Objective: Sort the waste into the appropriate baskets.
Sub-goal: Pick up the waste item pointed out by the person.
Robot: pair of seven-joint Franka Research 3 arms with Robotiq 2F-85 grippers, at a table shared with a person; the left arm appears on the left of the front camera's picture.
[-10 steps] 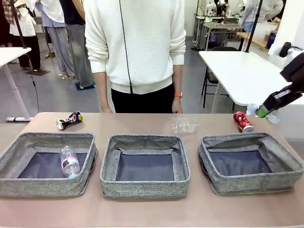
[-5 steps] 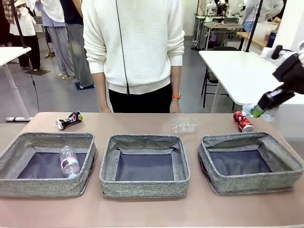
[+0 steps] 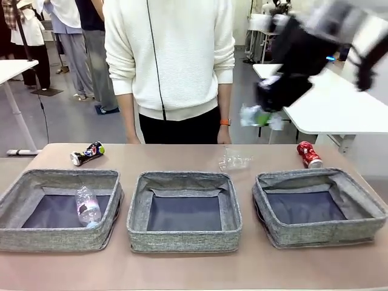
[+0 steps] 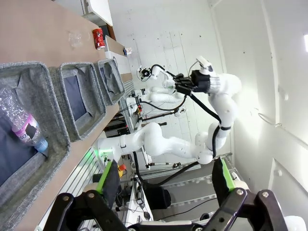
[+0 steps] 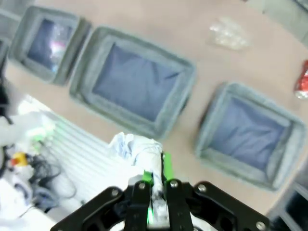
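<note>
Plainly, the right tool (image 5: 155,179) is clamped shut on the paper wad (image 3: 247,114), high over the baskets' side of the tabletop (image 3: 170,159) and well short of the person (image 3: 176,60). Most of the wad bulges out past the green pads, so the hold looks shallow. My worry is that it slips free early and lands on the tabletop or the floor instead of in a basket. An arm nearer the person's body could also brush a sleeve or a hand.

The three baskets look alike and carry no label that I can see. The left basket (image 3: 54,240) holds the bottle (image 3: 88,206), while the middle basket (image 3: 185,240) and the right basket (image 3: 318,237) lie bare, so a drop into the wrong one is easy.

The left tool (image 4: 163,185) stands wide open with nothing between its pads.

The red can (image 3: 310,154), the dark can (image 3: 88,153) and the plastic cup (image 3: 235,160) lie on the tabletop beyond the baskets, not yet sorted.

In the front view the right arm is smeared and its fingers cannot be told apart. The right wrist view is soft too, and how much paper sits between the pads is hidden
</note>
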